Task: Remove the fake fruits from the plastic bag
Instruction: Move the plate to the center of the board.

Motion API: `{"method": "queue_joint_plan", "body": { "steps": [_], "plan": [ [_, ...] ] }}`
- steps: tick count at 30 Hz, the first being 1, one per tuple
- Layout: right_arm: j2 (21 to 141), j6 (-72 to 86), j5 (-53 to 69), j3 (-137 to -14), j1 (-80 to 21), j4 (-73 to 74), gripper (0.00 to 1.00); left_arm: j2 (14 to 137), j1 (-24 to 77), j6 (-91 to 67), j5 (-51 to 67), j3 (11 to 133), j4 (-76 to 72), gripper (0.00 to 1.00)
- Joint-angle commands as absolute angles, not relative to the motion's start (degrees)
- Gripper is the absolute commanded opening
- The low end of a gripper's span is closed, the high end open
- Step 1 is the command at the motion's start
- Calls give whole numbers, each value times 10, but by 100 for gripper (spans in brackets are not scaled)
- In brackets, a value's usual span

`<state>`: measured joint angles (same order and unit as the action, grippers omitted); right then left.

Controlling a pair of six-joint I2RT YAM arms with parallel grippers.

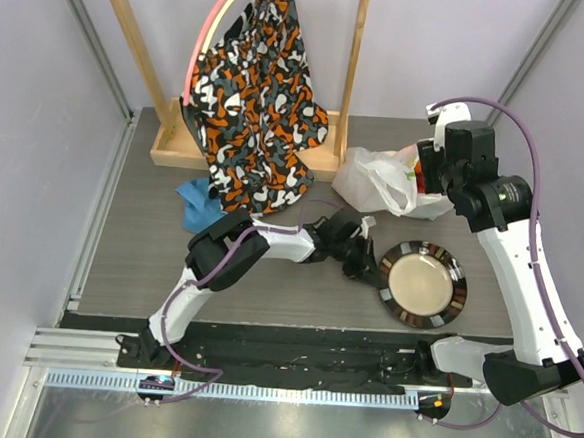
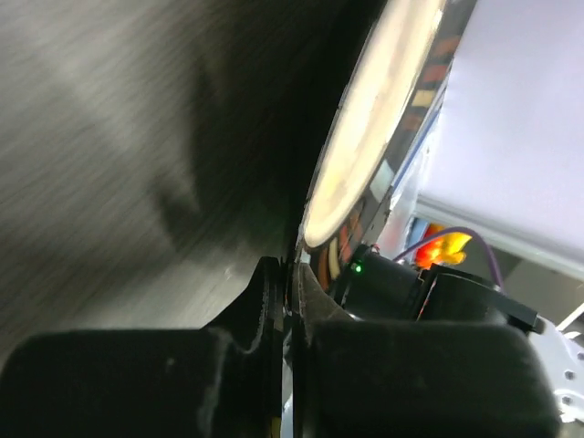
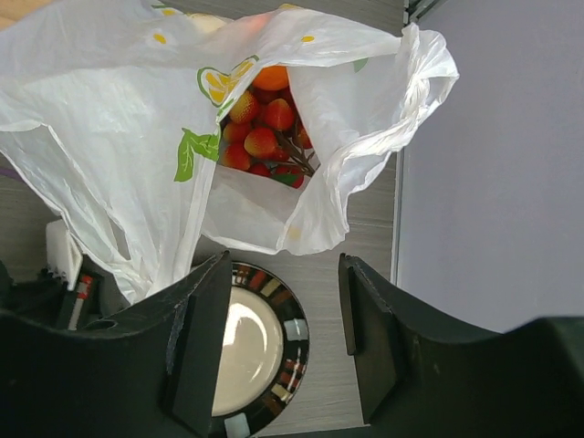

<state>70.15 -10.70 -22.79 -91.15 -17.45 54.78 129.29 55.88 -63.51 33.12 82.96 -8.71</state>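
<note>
Plastic bag (image 1: 375, 180) lies at the far right of the table (image 1: 139, 258), its mouth open. Fake fruits are inside it: red lychees (image 3: 260, 141) bunched at the opening, an orange (image 3: 272, 78) behind them. None lies outside the bag.

Right gripper (image 3: 285, 269) is poised high above the bag with its fingers spread and nothing between them.

Left gripper (image 1: 362, 256) is at the left rim of the dark-rimmed plate (image 1: 423, 280), near of the bag. Its fingers are pressed together. Cannot tell whether the rim is caught between them.

Patterned cloth (image 1: 255, 96) hangs on a wooden rack (image 1: 176, 151) at the far side. Blue cloth (image 1: 199, 207) lies crumpled below it.
</note>
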Motion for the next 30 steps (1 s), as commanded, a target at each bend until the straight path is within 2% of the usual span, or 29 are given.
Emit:
{"method": "queue_joint_plan", "body": {
  "steps": [1, 7, 14, 17, 18, 19, 24, 27, 30],
  "plan": [
    [702, -118, -224, -907, -172, 514, 57, 1258, 512, -650, 334, 747, -121, 0],
    [702, -147, -202, -885, -172, 504, 58, 1155, 451, -607, 404, 663, -68, 0],
    [688, -129, -206, -836, -165, 459, 58, 1068, 415, -507, 416, 585, 31, 0],
    [689, -126, -227, -848, -161, 425, 58, 1030, 410, -484, 391, 569, 60, 31],
    [693, -127, -241, -853, -158, 414, 58, 1015, 410, -456, 380, 571, 97, 51],
    [695, -127, -261, -857, -156, 392, 58, 987, 408, -439, 365, 578, 123, 57],
    [716, -92, -344, -874, -116, 378, 58, 894, 408, -268, 254, 671, 272, 70],
    [719, -92, -347, -858, -104, 383, 58, 863, 427, -184, 214, 757, 247, 73],
    [716, -84, -321, -836, -97, 389, 58, 874, 441, -116, 240, 815, 177, 78]
  ]
}}
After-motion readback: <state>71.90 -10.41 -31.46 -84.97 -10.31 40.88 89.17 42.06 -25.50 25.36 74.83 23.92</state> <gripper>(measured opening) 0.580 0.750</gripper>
